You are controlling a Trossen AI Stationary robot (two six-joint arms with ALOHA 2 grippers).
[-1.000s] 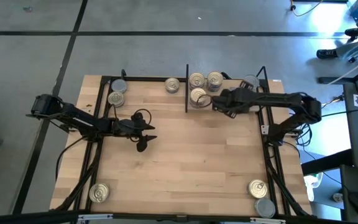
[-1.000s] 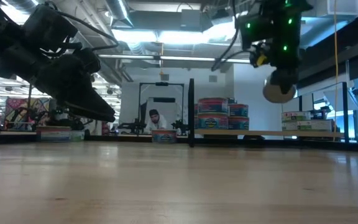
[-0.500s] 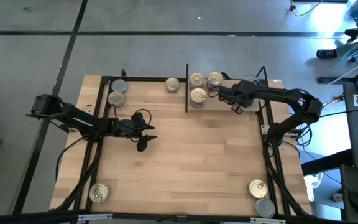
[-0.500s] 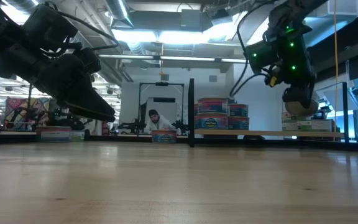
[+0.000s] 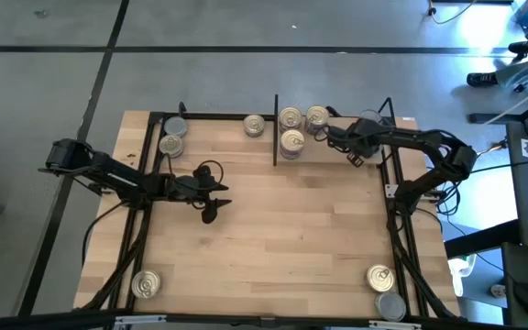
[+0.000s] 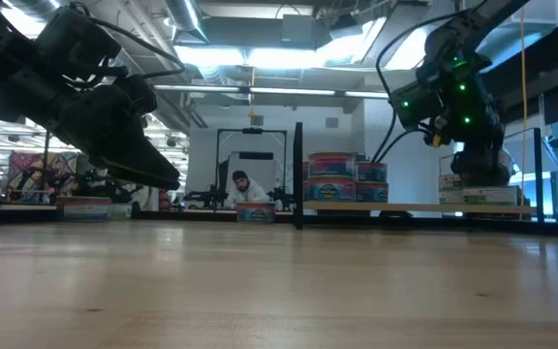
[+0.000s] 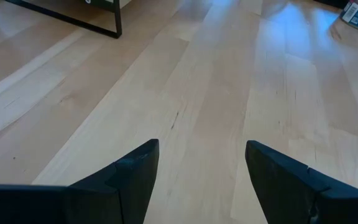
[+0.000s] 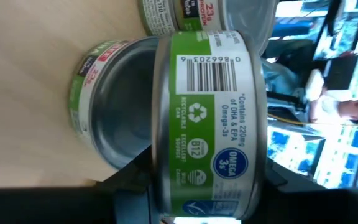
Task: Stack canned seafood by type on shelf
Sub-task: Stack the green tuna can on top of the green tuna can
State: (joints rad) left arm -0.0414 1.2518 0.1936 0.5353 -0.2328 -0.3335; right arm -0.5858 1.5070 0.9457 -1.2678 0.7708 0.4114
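Note:
My right gripper point(image 5: 363, 131) is shut on a green-labelled tin point(image 8: 207, 106) of canned seafood at the shelf's far right corner. It holds that tin over a grey-lidded tin point(image 8: 104, 106) point(image 5: 368, 119) that rests on the plank. Right of the black divider point(image 5: 275, 137) stand gold-lidded tins point(image 5: 291, 140), point(image 5: 290, 117), point(image 5: 316, 116). Another tin point(image 5: 254, 126) stands left of the divider. My left gripper point(image 5: 211, 197) point(image 7: 201, 155) hovers open over bare wood at the left, with nothing between its fingers. My right gripper pinches the green-labelled tin between its two fingers point(image 8: 132, 199). One finger stands at each flat end of the tin, and the label band point(image 8: 207, 180) runs between them. The gripper slants down from the table's right side. The tin is lifted, held about level.
Two tins point(image 5: 176, 126), point(image 5: 170, 145) sit at the far left corner. One tin point(image 5: 145, 284) sits at the near left and two point(image 5: 379, 277), point(image 5: 391, 305) at the near right. Black bars point(image 5: 218, 116) edge the shelf. A person point(image 6: 241, 184) sits in the room beyond.
My right gripper has carried the tin from beside the divider's tins toward the table's right edge and downward, to above the grey-lidded tin in the far right corner. It has turned on the way: the tin's round face no longer faces the near edge.

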